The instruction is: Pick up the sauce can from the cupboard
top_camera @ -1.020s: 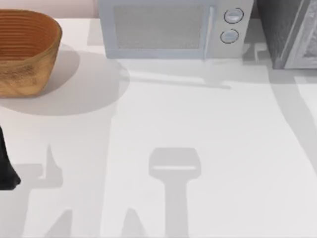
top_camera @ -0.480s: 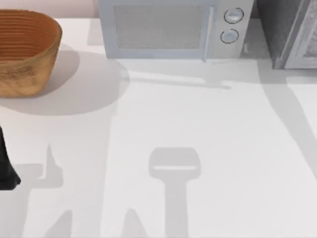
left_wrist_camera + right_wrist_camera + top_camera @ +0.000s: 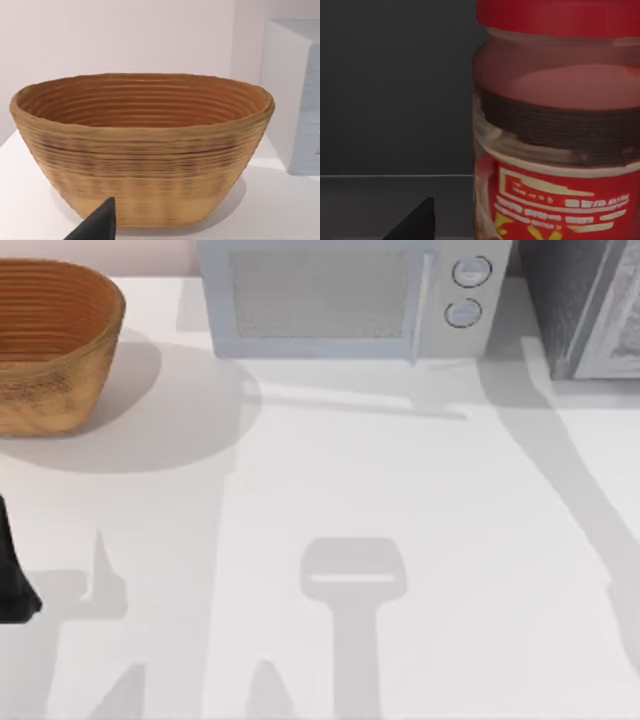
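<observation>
A white table [image 3: 420,520] carries the microwave [image 3: 345,300] along its far edge, the cupboard [image 3: 560,300] at far right and the basket [image 3: 50,345] at left. Inside the dark cupboard, the sauce can [image 3: 557,130] stands upright, looming right before the right gripper (finger spread I cannot tell), presumably lined up for a grasp. The left arm [image 3: 12,570] sits parked facing the basket.

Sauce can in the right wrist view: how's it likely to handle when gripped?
The sauce can looks rigid, so it probably won't deform. Its smooth, glossy curved wall may slip between the fingers. It stands upright on the dark cupboard floor and looks tall for its width, so an off-centre nudge could tip it.
</observation>
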Robot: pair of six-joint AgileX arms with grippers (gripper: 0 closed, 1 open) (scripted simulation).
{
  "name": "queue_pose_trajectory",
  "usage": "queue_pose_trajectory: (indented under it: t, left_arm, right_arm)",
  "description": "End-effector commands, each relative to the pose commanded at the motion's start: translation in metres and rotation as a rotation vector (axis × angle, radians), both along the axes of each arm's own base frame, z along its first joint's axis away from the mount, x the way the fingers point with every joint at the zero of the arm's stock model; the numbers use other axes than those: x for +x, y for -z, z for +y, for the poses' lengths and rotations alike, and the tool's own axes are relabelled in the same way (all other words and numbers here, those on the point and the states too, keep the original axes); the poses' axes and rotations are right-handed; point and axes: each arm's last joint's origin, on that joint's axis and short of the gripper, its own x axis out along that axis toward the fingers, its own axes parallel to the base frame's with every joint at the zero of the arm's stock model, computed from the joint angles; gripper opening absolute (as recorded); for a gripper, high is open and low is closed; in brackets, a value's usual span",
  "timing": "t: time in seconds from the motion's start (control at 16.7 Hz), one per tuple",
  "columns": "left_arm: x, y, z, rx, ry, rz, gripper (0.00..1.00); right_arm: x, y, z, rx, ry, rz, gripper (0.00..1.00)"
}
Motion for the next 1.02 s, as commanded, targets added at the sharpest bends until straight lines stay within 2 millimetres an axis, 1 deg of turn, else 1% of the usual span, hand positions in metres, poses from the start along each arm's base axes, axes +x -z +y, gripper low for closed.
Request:
queue_pose_trajectory:
  t: [0.18, 0.3, 0.66, 0.78, 1.02]
  left_arm:
    - [0.0, 0.0, 0.0, 0.0, 0.0, 0.0, 1.0]
    - [0.0, 0.0, 0.0, 0.0, 0.0, 0.0, 1.0]
    - [0.0, 0.0, 0.0, 0.0, 0.0, 0.0, 1.0]
    - [0.0, 0.0, 0.0, 0.0, 0.0, 0.0, 1.0]
    - [0.0, 0.0, 0.0, 0.0, 0.0, 0.0, 1.0]
  right_arm:
    - [0.001, 0.001, -0.001, -0.001, 0.002, 0.004, 1.0]
    - [0.008, 0.0, -0.001, 0.0, 0.0, 0.001, 1.0]
    - [0.048, -0.001, 0.0, 0.0, 0.0, 0.0, 1.0]
    - [0.058, 0.0, 0.0, 0.0, 0.0, 0.0, 1.0]
    - [0.06, 0.0, -0.001, 0.0, 0.0, 0.0, 1.0]
